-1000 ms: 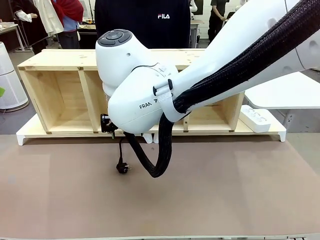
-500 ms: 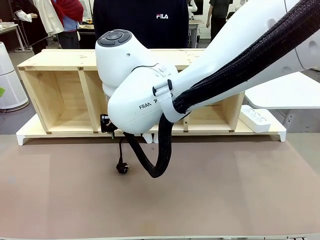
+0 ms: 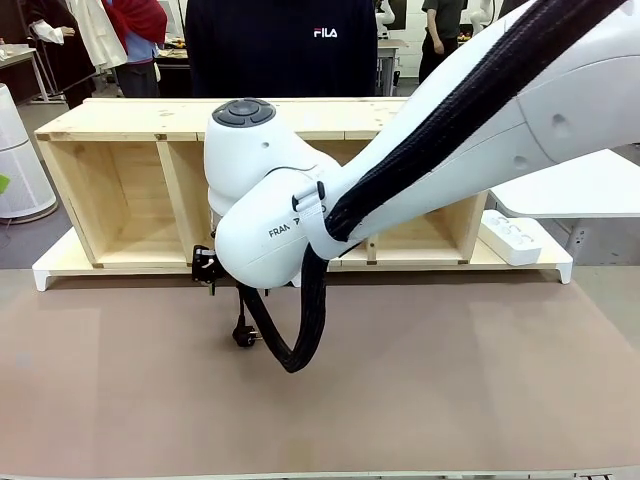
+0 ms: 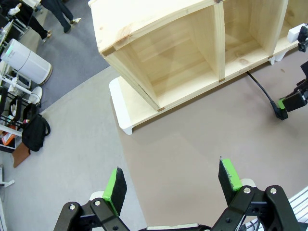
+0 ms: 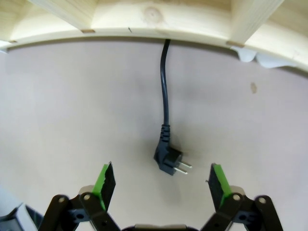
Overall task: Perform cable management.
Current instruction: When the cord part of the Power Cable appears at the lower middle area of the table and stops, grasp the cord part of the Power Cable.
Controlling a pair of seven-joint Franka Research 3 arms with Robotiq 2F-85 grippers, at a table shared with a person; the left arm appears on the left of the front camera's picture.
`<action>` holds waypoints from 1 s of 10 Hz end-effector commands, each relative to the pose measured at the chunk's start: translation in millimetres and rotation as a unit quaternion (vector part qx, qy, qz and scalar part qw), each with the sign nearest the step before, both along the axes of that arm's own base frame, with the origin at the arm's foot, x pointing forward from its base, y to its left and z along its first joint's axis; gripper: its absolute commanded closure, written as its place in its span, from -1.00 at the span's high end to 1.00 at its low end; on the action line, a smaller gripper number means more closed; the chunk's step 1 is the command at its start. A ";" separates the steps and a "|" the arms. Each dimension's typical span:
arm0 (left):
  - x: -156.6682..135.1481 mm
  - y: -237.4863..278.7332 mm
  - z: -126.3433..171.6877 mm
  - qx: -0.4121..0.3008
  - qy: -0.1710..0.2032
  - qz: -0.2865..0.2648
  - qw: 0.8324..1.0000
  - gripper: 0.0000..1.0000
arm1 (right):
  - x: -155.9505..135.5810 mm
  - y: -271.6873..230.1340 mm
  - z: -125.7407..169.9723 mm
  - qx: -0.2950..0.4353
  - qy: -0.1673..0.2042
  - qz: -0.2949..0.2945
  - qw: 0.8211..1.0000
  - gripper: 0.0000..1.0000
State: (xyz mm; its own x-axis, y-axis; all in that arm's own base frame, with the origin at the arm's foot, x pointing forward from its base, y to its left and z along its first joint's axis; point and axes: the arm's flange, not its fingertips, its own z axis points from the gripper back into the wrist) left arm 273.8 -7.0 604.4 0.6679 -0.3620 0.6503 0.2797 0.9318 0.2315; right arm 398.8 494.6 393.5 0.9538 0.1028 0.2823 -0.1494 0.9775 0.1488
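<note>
We see the right hand [image 5: 162,185] hanging low over the brown surface [image 5: 72,106], its green pads [image 5: 107,183] spread wide with nothing between them: it is released. Just ahead of it, between the lines of the two fingers, the plug [image 5: 168,160] lies flat on the surface, apart from both pads. Its two metal pins point toward the right of the wrist picture. From the plug the thin black cable [image 5: 165,91] runs almost straight to the front edge of the wooden shelf unit [image 5: 159,19] and passes under it.

From the front, the right arm reaches across from the right to left of the middle. Its white body and ribbed black hose [image 3: 300,335] cover most of the cable. The plug peeks out beside the hose, on the surface just in front of the shelf unit. The dark part at the arm's lower left edge is, we think, the right hand, though most of it is hidden.

The left hand [image 4: 172,183] is high above the surface's left end, its pads well apart and empty: it is released too. Far ahead of it the cable comes out from the foot of the shelf unit.

A white power strip [image 3: 510,238] lies at the shelf unit's right end, and a person [image 3: 285,50] in a dark top stands behind the unit.
</note>
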 end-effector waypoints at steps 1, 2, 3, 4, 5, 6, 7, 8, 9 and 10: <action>0.3 -0.2 0.3 -0.002 -0.001 0.003 1.000 1.00 | 2.5 -3.9 -10.2 0.018 0.015 -0.016 1.000 1.00; 0.3 -0.2 0.3 -0.002 -0.001 0.003 1.000 1.00 | 4.3 -1.6 -21.1 0.020 0.030 -0.016 0.999 1.00; 0.3 -0.2 0.3 -0.002 -0.001 0.003 1.000 1.00 | 8.1 2.6 -33.6 0.019 0.048 -0.020 0.998 1.00; 0.3 -0.2 0.3 -0.002 -0.001 0.003 1.000 1.00 | 12.3 6.4 -42.4 0.016 0.058 -0.026 0.998 1.00; 0.3 -0.2 0.3 -0.002 -0.001 0.003 1.000 1.00 | 14.9 10.7 -50.1 0.011 0.067 -0.022 0.997 1.00; 0.3 -0.2 0.3 -0.002 -0.001 0.003 1.000 1.00 | 16.2 14.7 -55.2 0.007 0.071 -0.015 0.997 1.00; 0.3 -0.2 0.3 -0.002 -0.001 0.003 1.000 1.00 | 18.9 18.7 -58.9 0.002 0.074 -0.010 0.997 1.00; 0.3 -0.2 0.3 -0.002 -0.001 0.003 1.000 1.00 | 20.2 21.2 -61.4 -0.005 0.076 -0.005 0.997 1.00; 0.3 -0.2 0.3 -0.002 -0.001 0.003 1.000 1.00 | 21.8 24.0 -62.9 -0.015 0.072 0.002 0.997 1.00; 0.3 -0.2 0.3 -0.002 -0.001 0.003 1.000 1.00 | 24.5 26.9 -64.2 -0.032 0.071 0.003 0.997 1.00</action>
State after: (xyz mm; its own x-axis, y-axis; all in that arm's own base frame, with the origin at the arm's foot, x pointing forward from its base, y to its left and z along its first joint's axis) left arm 273.8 -7.0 604.4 0.6678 -0.3620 0.6503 0.2797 0.9318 0.2315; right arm 415.9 514.9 329.0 0.9834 0.1036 0.1487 -0.1242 0.9827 0.1370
